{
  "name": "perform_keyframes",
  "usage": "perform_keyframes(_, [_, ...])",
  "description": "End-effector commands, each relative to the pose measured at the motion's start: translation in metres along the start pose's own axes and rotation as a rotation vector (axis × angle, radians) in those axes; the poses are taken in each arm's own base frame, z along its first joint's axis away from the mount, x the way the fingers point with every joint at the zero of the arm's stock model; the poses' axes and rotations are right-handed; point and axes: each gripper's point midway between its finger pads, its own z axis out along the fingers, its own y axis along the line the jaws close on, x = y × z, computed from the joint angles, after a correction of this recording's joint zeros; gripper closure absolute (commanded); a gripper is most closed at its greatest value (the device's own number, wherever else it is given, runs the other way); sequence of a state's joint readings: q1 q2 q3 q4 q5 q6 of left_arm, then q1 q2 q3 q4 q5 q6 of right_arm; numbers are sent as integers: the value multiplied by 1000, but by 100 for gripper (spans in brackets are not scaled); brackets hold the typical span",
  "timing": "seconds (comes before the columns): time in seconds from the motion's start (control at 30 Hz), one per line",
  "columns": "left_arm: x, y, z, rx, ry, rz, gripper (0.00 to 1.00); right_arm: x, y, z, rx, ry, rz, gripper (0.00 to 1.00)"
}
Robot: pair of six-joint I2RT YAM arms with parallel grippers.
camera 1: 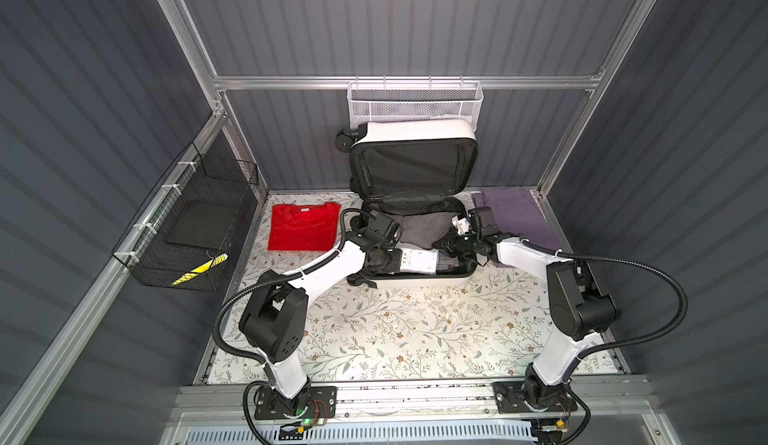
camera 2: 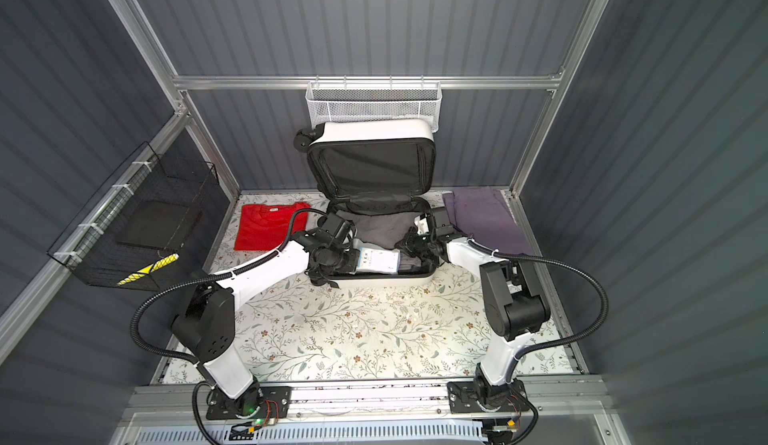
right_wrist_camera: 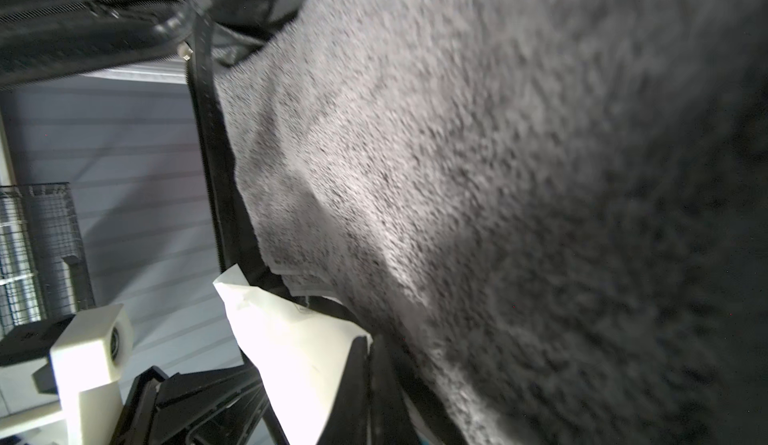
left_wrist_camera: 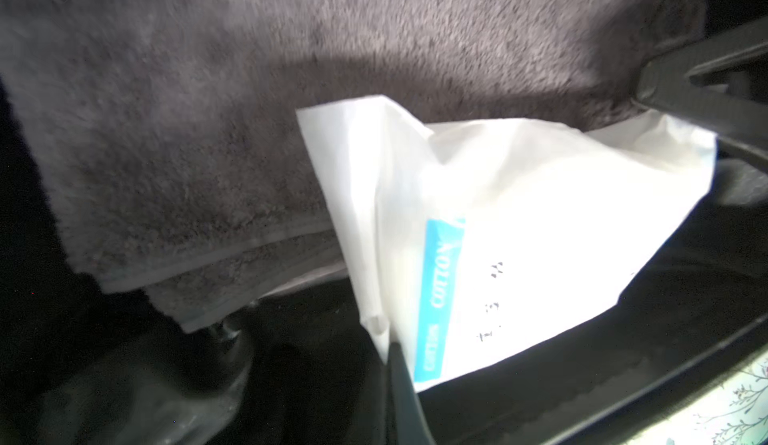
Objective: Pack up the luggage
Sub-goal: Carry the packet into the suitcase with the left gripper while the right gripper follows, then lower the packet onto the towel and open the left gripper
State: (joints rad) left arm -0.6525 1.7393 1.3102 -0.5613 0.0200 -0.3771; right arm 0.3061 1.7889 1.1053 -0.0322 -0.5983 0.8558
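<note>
luggage, the small white hard-shell suitcase [camera 1: 409, 129] with black wheels and black lining, lies open right under both my jaws, its lid standing up just beyond them. my own arms cover much of its lower half in both top views. my right wrist view is blurred and almost filled by the fluffy grey towel [right_wrist_camera: 498, 173] packed inside. the print on the soft white plastic packet [left_wrist_camera: 540, 222] is smeared; only "cotton" on its blue stripe reads.

the suitcase sits on a tabletop with a pale floral cover [camera 1: 415, 322], closed in by dark grey ribbed wall panels [camera 1: 415, 19] on an aluminium frame. outward of my left jaws lies a folded red t-shirt [camera 1: 303, 227]; outward of my right ones lies a folded purple garment [camera 1: 519, 214]. a white mesh basket [camera 1: 415, 104] hangs beyond the lid, and a black wire basket [camera 1: 195, 222] hangs well off to my left.

my left gripper [camera 1: 398, 261] is clamped on one end of the packet, low in the near part of the shell beside the towel's hem. my right jaws are closed tight on the other end of the packet, close against the towel.
</note>
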Motion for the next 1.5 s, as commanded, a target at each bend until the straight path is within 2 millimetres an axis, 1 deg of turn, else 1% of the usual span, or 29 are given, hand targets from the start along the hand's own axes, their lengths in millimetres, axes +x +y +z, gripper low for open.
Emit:
perform_keyframes(0.0, [19,6,8,1,64,-5,100,8,0,3,-2,7,-12,100])
perform_keyframes(0.17, [30,9,12,3,82,-16,100,15,-7,6,12,19,-6,100])
perform_keyframes(0.33, [32,11,12,-5,82,-22,100,16,-8,8,17,25,-6,100])
perform_keyframes(0.37, [31,11,11,-7,80,-20,96,16,-7,7,18,25,-11,99])
perform_keyframes(0.4, [30,12,10,-12,78,-20,89,15,-6,6,19,25,-14,93])
perform_keyframes(0.47, [26,13,4,-26,67,-19,68,13,-1,3,20,25,-33,80])
perform_keyframes(0.5, [24,14,1,-32,58,-18,60,12,3,1,18,22,-44,76])
perform_keyframes(0.57, [18,16,-8,-47,38,-18,42,7,11,-6,20,11,-69,68])
perform_keyframes(0.67, [7,21,-26,-81,1,-21,22,2,22,-16,22,-6,-103,59])
perform_keyframes(0.77, [-8,21,-46,-99,-51,-21,9,-4,31,-29,33,-29,-133,51])
perform_keyframes(0.87, [-25,16,-61,-93,-94,-6,3,-8,35,-40,44,-53,-154,49])
perform_keyframes(0.9, [-38,10,-69,-82,-123,-3,2,-8,37,-42,43,-57,-159,49])
perform_keyframes(1.0, [-54,-3,-73,-39,-143,8,1,-4,44,-47,19,-55,-162,53])
perform_keyframes(1.13, [-69,-20,-63,41,-159,-8,1,3,49,-45,-32,-40,-144,66])
perform_keyframes(1.17, [-72,-24,-59,61,-162,-16,1,6,47,-42,-38,-31,-133,69])
perform_keyframes(1.27, [-73,-29,-43,99,-151,-43,1,15,43,-32,-66,-4,-108,78])
perform_keyframes(1.37, [-69,-31,-24,119,-130,-65,1,19,36,-21,-80,14,-82,81])
perform_keyframes(1.47, [-63,-27,-7,114,-113,-86,1,21,23,-9,-68,22,-63,82])
